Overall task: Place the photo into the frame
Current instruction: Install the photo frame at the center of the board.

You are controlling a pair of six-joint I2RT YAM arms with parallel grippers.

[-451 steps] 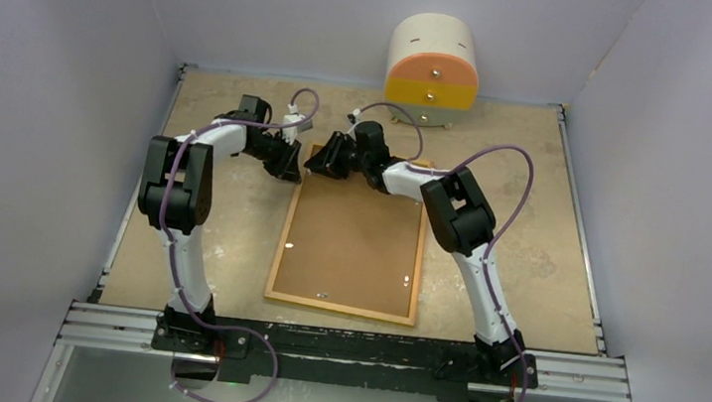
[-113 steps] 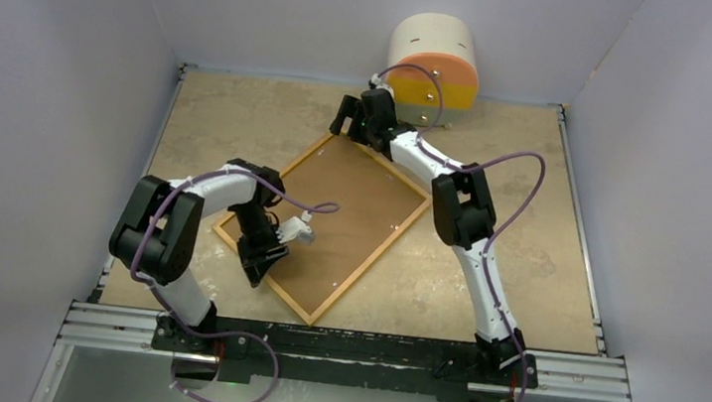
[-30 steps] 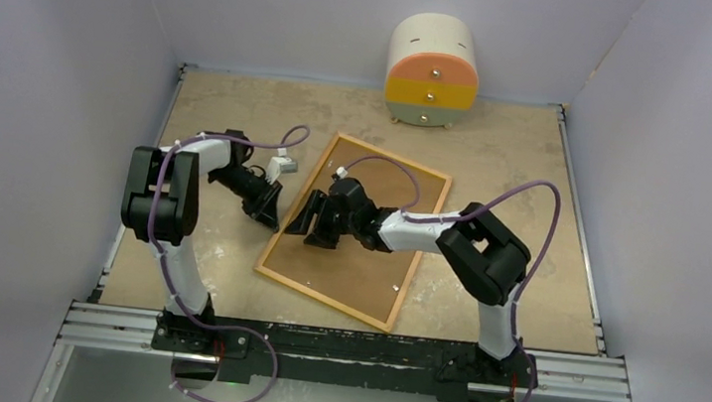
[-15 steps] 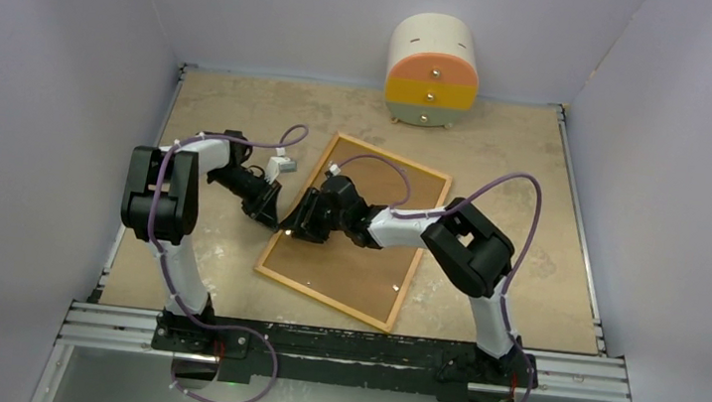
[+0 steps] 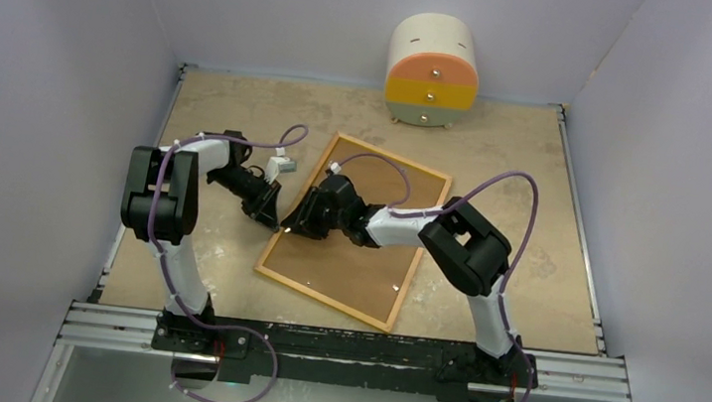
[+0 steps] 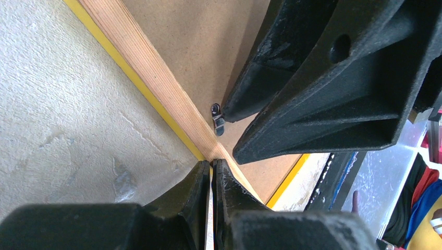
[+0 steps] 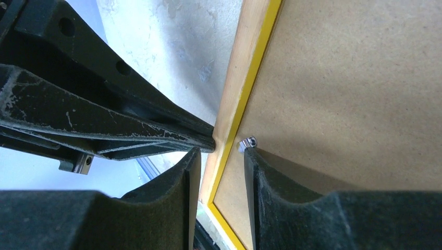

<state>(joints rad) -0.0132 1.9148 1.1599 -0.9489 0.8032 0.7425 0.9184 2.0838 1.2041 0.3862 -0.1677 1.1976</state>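
Both grippers meet at the left long edge of the frame (image 6: 151, 78).
The frame lies back-up and skewed mid-counter (image 5: 242, 109), brown backing board (image 7: 339, 78) uppermost. The left gripper (image 6: 211, 162), pinched nearly closed on nothing, touches the wood rim from outside. The right gripper (image 7: 221, 151), slightly parted and empty, straddles that rim beside a metal tab (image 7: 248, 142). Bare counter surrounds the frame.
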